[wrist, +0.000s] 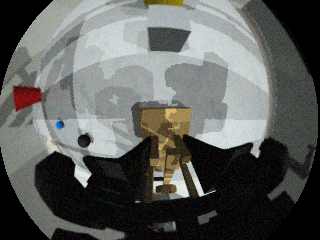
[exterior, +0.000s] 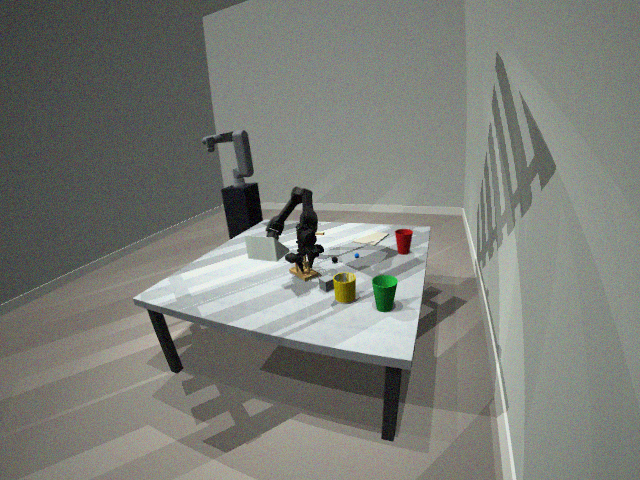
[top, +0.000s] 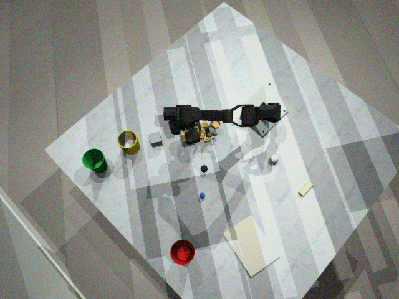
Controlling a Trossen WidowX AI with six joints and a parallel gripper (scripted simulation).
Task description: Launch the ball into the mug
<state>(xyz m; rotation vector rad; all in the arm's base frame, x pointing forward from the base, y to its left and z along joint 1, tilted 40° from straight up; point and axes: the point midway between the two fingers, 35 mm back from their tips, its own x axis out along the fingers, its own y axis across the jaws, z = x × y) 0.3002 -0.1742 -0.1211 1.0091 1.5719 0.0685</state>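
Observation:
The small wooden catapult [top: 205,123] [exterior: 312,275] [wrist: 166,119] stands on the table below the arm. My gripper [exterior: 305,261] [wrist: 167,138] points down over it, shut on the catapult's frame, with a black finger at each side. The contact is partly hidden in the top and exterior views. The catapult's round cup [top: 215,124] [wrist: 166,189] shows no ball. The yellow mug [top: 132,149] [exterior: 344,290] [wrist: 165,1] stands upright, beyond the catapult in the wrist view. A black ball [top: 204,168] [exterior: 334,259] [wrist: 84,140] and a blue ball [top: 202,195] [exterior: 356,255] [wrist: 60,125] lie beside the catapult. A white ball [top: 274,159] lies farther off.
A grey block [top: 156,138] [exterior: 326,284] [wrist: 168,39] sits between catapult and mug. A green cup [top: 96,161] [exterior: 384,295] and a red cup [top: 182,252] [exterior: 403,241] [wrist: 27,97] stand nearer the table edge. A cream board [top: 252,246], a small yellowish block [top: 305,189] and a pale wedge [exterior: 261,248] are also there.

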